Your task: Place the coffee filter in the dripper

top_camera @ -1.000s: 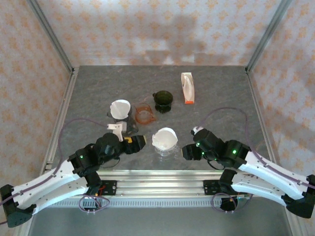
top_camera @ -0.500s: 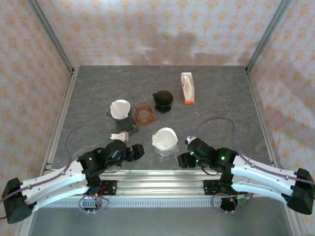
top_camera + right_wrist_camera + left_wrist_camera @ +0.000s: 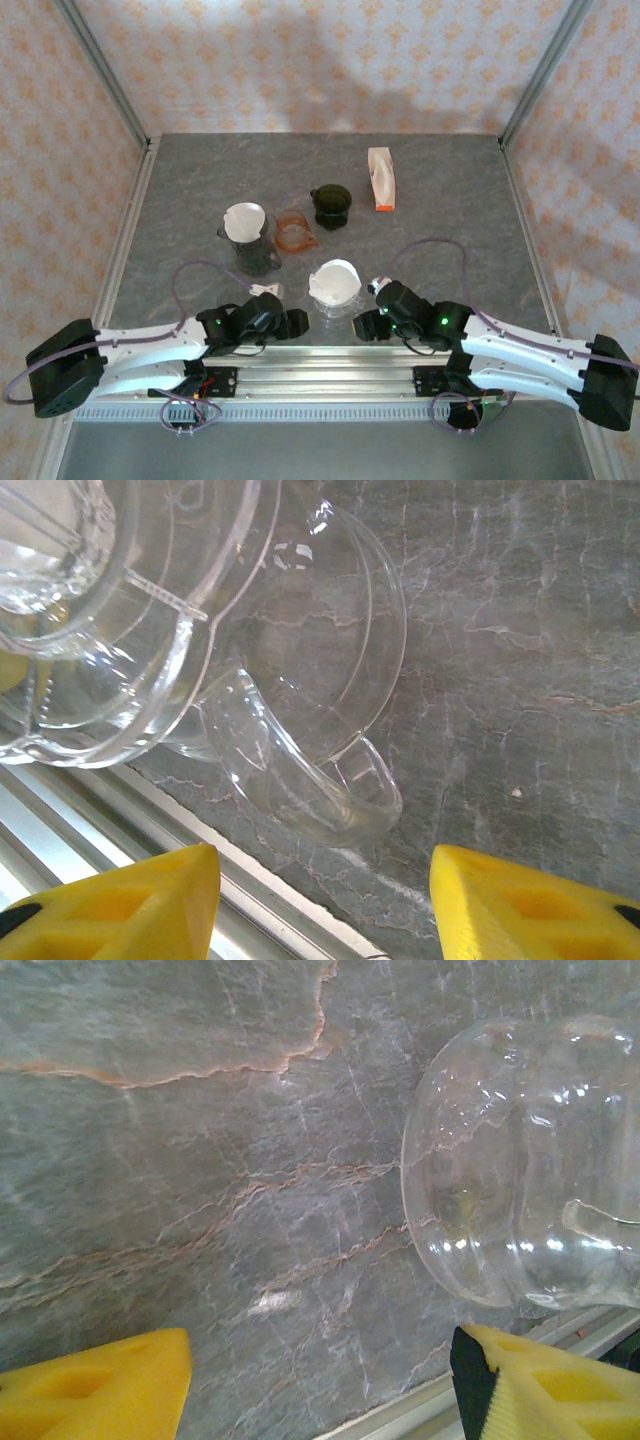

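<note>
White paper filter [image 3: 335, 280] sits in clear dripper [image 3: 336, 303]; left hand [image 3: 294, 323], right hand [image 3: 362, 325], both spread, empty, flank it. Clipping handle [image 3: 290, 780] could tip it.

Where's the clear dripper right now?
In the top view the clear dripper sits near the table's front edge, between the left gripper and right gripper, holding a white filter.

A grey veined stone tabletop [image 3: 200, 190] sits enclosed by orange-patterned walls [image 3: 300, 60] and metal corner posts [image 3: 103, 70].
</note>
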Robot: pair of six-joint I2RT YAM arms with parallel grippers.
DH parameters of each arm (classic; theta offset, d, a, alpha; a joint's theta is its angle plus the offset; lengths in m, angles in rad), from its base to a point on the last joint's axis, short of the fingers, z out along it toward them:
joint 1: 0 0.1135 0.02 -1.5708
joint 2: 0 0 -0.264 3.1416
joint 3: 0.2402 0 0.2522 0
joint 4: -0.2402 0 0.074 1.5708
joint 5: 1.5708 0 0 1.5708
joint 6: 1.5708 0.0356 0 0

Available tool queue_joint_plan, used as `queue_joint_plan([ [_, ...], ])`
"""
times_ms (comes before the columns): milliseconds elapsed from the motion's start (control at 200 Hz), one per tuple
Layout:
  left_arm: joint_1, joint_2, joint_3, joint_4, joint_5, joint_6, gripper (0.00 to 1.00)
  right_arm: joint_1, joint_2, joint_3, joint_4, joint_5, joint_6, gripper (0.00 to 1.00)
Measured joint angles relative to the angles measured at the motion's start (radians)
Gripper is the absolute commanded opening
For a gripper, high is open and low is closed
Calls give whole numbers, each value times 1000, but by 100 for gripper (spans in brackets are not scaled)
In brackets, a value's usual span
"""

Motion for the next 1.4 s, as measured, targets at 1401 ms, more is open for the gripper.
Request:
queue_joint_plan([
  [1401, 0, 152, 52, 91, 23, 0, 64, 0, 75, -50, 142, 4, -29, 40],
])
